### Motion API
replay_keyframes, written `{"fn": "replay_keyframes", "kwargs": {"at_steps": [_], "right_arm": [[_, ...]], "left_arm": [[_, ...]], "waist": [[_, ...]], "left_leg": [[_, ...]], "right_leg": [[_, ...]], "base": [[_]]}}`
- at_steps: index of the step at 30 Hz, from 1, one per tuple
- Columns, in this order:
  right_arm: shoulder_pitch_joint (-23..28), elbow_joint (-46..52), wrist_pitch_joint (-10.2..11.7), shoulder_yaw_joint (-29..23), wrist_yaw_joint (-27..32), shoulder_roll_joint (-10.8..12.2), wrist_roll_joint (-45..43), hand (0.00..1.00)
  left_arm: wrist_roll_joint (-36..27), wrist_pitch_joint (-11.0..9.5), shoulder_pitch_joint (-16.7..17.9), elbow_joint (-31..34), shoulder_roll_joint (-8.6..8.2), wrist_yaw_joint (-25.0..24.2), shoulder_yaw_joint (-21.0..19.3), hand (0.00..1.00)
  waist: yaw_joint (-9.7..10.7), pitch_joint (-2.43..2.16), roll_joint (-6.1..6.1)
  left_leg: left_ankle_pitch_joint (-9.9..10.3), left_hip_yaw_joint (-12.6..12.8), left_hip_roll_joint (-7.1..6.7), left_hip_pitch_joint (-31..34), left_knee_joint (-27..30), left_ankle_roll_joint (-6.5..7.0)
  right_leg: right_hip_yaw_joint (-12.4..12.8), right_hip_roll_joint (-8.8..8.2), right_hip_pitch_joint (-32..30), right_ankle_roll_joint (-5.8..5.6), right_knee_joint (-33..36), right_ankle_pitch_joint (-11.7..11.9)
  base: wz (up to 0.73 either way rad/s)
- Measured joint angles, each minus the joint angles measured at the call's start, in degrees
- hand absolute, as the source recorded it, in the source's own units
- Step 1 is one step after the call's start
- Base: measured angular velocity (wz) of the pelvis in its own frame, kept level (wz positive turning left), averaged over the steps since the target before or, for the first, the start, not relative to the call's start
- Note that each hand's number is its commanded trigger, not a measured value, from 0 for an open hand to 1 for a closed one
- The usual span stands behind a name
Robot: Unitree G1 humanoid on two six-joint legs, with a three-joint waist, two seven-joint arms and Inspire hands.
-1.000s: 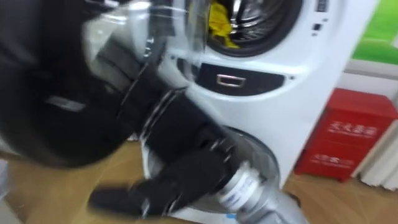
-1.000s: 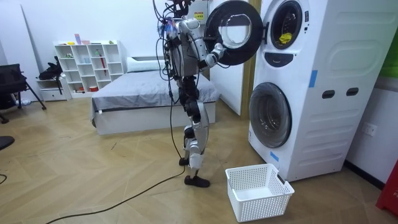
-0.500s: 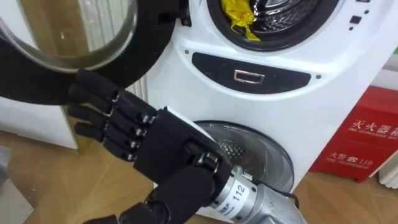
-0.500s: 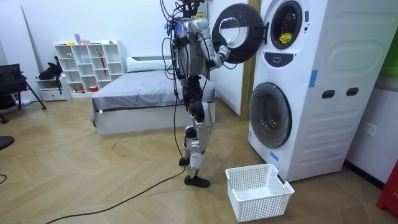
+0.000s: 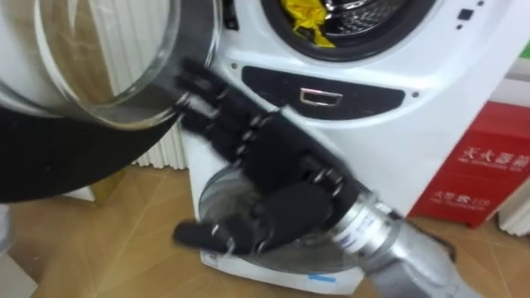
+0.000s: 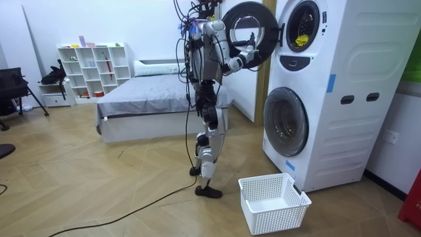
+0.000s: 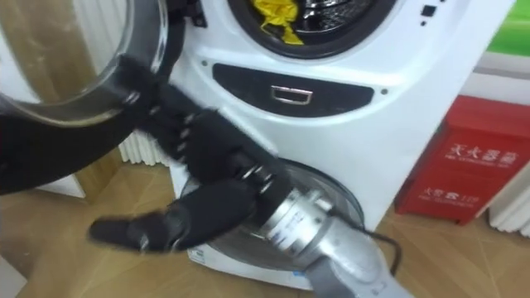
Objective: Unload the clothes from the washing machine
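A yellow cloth (image 5: pixel 302 16) lies in the drum of the upper washing machine (image 6: pixel 309 39), whose round door (image 5: pixel 74 157) stands swung open to the left. My right hand (image 5: pixel 273 165) reaches in from the lower right, open, with straight fingers at the door's inner rim below the glass and the thumb spread low. It holds nothing and is well below and left of the cloth. In the room view I stand upright before the stacked machines, one arm stretched to the door (image 6: pixel 250 29).
The lower machine's closed round door (image 7: pixel 331 199) is behind my forearm. A red cabinet (image 5: pixel 484 178) stands on the floor at the right. A white laundry basket (image 6: pixel 273 201) sits on the wooden floor before the machines; a bed (image 6: pixel 151 99) is behind me.
My right hand has moved right along the door's rim, closer to the machine front. The door has swung a little wider open.
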State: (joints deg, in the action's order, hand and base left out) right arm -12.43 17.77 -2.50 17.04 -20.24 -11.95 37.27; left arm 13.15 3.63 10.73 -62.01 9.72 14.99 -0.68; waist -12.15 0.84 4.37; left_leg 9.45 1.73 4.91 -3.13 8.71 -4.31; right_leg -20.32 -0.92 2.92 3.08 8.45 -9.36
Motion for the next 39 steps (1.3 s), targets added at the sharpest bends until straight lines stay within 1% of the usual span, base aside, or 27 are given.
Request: {"fn": "replay_keyframes", "kwargs": {"at_steps": [1,3,8,10,11,14,19,22,24,27,29,32,35,37,39], "right_arm": [[0.0,0.0,0.0,-0.4,0.3,0.0,-0.1,0.0],[0.0,0.5,0.0,-1.0,1.8,-0.2,-0.1,0.0],[0.2,1.3,0.0,-1.0,2.9,-0.3,-2.9,0.0],[0.5,1.3,0.0,-1.0,3.1,-0.3,-4.6,0.0],[0.7,1.3,0.0,-1.0,3.1,-0.4,-5.8,0.0],[0.8,1.3,0.0,-1.0,3.3,-0.5,-7.9,0.0],[0.8,1.3,0.0,-1.1,3.5,-0.8,-8.1,0.0],[1.3,1.3,0.0,-1.2,3.4,-0.8,-8.4,0.0],[2.9,1.4,0.0,-1.7,3.2,-0.8,-8.9,0.0],[4.4,1.4,0.0,-3.3,3.6,-0.8,-8.9,0.0],[4.5,1.4,0.0,-3.8,4.4,-0.8,-9.1,0.0],[4.5,1.4,0.1,-5.0,5.2,-1.1,-10.2,0.0],[4.5,1.3,0.1,-5.9,5.8,-1.4,-12.0,0.0],[4.4,1.3,0.1,-7.0,6.8,-1.5,-13.3,0.0],[3.4,1.1,0.1,-7.4,9.3,-1.7,-15.0,0.0]], "left_arm": [[0.0,-0.1,0.1,0.0,-0.02,0.0,-0.2,0.0],[0.0,-0.1,0.8,0.0,-0.04,0.1,-0.3,0.0],[0.0,-0.2,1.1,-0.6,-0.01,0.1,-0.3,0.0],[0.0,-0.2,1.2,-0.6,0.0,0.1,-0.3,0.0],[0.0,-0.2,1.3,-0.6,-0.01,0.1,-0.3,0.0],[0.0,-0.2,1.3,-0.5,-0.01,0.0,-0.2,0.0],[0.0,-0.1,1.2,-0.3,-0.01,0.0,-0.2,0.0],[0.1,-0.1,1.2,-0.1,-0.02,0.0,-0.3,0.0],[0.3,-0.1,1.3,0.0,-0.01,0.0,-0.3,0.0],[0.4,-0.2,1.3,0.1,-0.02,0.5,-0.3,0.0],[0.5,-0.3,1.3,0.1,-0.01,0.9,-0.3,0.0],[0.5,-1.3,1.4,0.1,-0.01,1.9,-0.3,0.0],[0.5,-1.5,1.6,0.1,0.06,2.1,-0.3,0.0],[0.6,-1.5,1.6,0.1,0.07,2.1,-0.3,0.0],[0.5,-1.4,1.5,0.0,0.13,2.1,-0.3,0.0]], "waist": [[0.2,-0.03,-0.03],[0.8,-0.11,-0.02],[2.1,-0.33,-0.21],[2.3,-0.52,-0.28],[2.6,-0.69,-0.34],[2.8,-0.78,-0.55],[3.5,-0.87,-0.71],[3.8,-1.01,-0.54],[4.1,-1.09,-0.45],[4.3,-1.05,-0.51],[4.5,-1.0,-0.57],[4.7,-0.98,-0.59],[5.3,-1.01,-0.41],[5.3,-0.82,-0.36],[5.4,-0.56,-0.07]], "left_leg": [[0.0,0.1,0.0,-0.1,0.0,0.0],[0.0,1.4,0.06,-0.6,0.0,0.0],[0.0,1.5,0.05,-0.9,0.0,0.0],[0.0,1.5,0.05,-0.9,0.0,0.0],[0.1,1.5,0.06,-0.9,0.0,0.03],[0.1,1.5,0.07,-0.9,0.0,0.05],[0.1,1.5,0.1,-0.6,0.0,0.07],[0.1,2.5,0.19,-0.6,0.0,0.09],[0.1,2.9,0.19,-0.7,0.0,0.1],[0.1,2.9,0.18,-0.9,0.0,0.1],[0.1,3.0,0.18,-1.2,0.0,0.1],[0.1,3.1,0.18,-1.3,-0.1,0.1],[0.1,3.1,0.14,-1.6,-0.1,0.1],[0.1,3.3,0.15,-1.6,-0.1,0.1],[0.1,4.0,0.28,-1.6,0.2,0.1]], "right_leg": [[0.1,0.0,0.0,0.0,0.0,0.0],[0.5,0.02,0.1,0.0,0.0,0.0],[0.4,0.07,0.3,0.02,0.3,0.0],[0.4,0.04,0.3,0.02,0.3,0.0],[0.4,0.0,0.2,0.01,0.4,0.0],[0.4,-0.09,0.2,0.02,0.6,0.0],[0.5,-0.04,0.2,-0.02,0.7,0.0],[0.4,-0.03,0.4,-0.12,0.6,0.1],[0.4,-0.04,0.5,-0.18,0.5,0.2],[0.5,-0.02,0.8,-0.19,0.2,0.3],[0.6,-0.02,1.1,-0.21,0.2,0.3],[0.6,-0.02,1.1,-0.21,0.1,0.3],[0.7,0.19,1.2,-0.21,0.2,0.3],[1.2,0.08,1.2,-0.21,0.2,0.3],[1.8,0.08,1.0,-0.16,0.3,0.2]], "base": [[-0.05],[-0.12],[-0.02],[0.0],[0.0],[0.0],[0.05],[0.01],[0.0],[0.0],[-0.03],[0.0],[-0.01],[-0.1],[-0.13]]}}
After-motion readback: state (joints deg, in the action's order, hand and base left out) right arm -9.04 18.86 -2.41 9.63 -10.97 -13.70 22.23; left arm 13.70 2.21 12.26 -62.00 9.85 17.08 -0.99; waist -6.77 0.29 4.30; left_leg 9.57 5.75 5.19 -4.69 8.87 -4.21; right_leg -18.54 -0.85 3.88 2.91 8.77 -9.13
